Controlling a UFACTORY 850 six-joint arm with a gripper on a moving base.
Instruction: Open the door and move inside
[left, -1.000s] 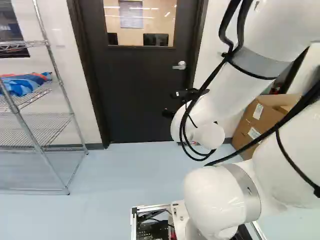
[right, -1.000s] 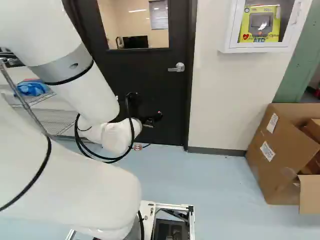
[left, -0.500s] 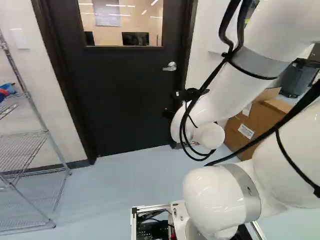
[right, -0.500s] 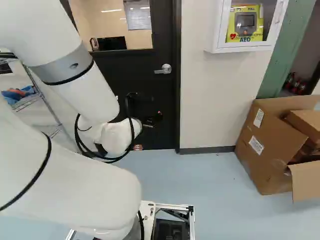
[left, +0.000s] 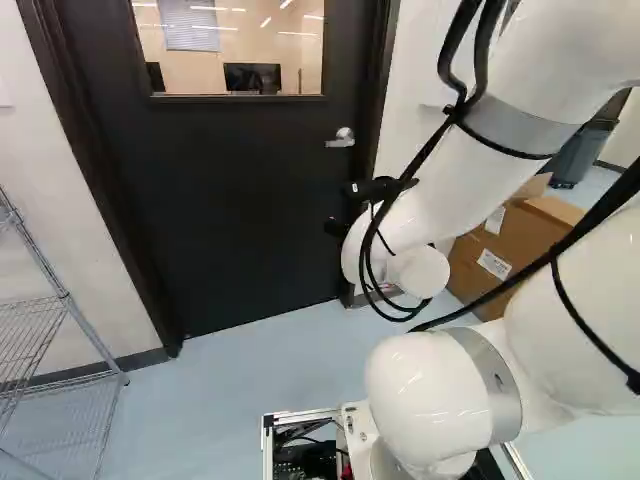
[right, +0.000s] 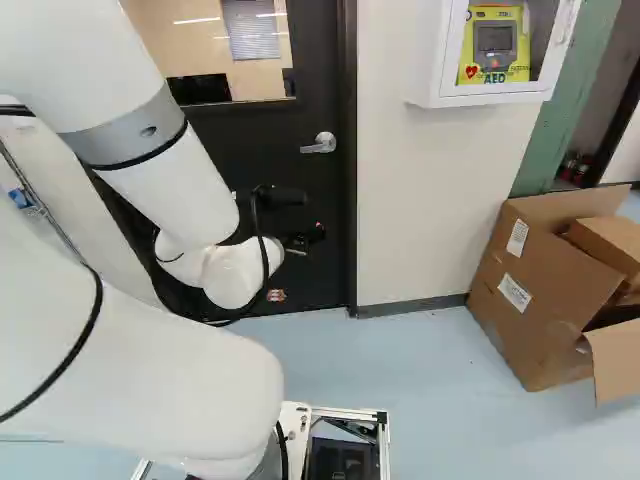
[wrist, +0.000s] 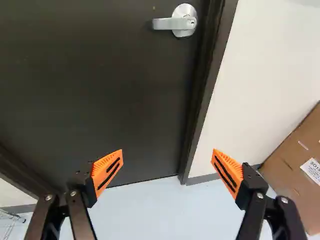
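One door (left: 230, 200), shut in its dark frame (wrist: 206, 95) ahead of the base, with one silver lever (wrist: 172, 23) near the latch-side edge, lower than the window (left: 270, 35). Judged to be at the approach, with lever untouched, opening to be done and moving inside to follow. Claw (wrist: 167, 156) spread wide, with nothing gripped in its two orange-padded fingers (wrist: 107, 172); placed lower than the lever and apart from it. Next, probably: raise the claw to the lever, get a hold near the free end, press down to free the latch, then swing the door. Push or pull: cannot tell. Beware of slipping off the lever or knocking the frame close by.

Counted: one door, one lever, one window, one white arm (left: 440, 190), one claw, two fingers. Round about, one wire rack (left: 90, 337) at the left of the left base view, one large open cardboard box (right: 545, 300) on the floor (left: 240, 400) with one smaller box (right: 608, 250) inside, and one white wall cabinet (right: 432, 60) holding one yellow device (right: 495, 42).
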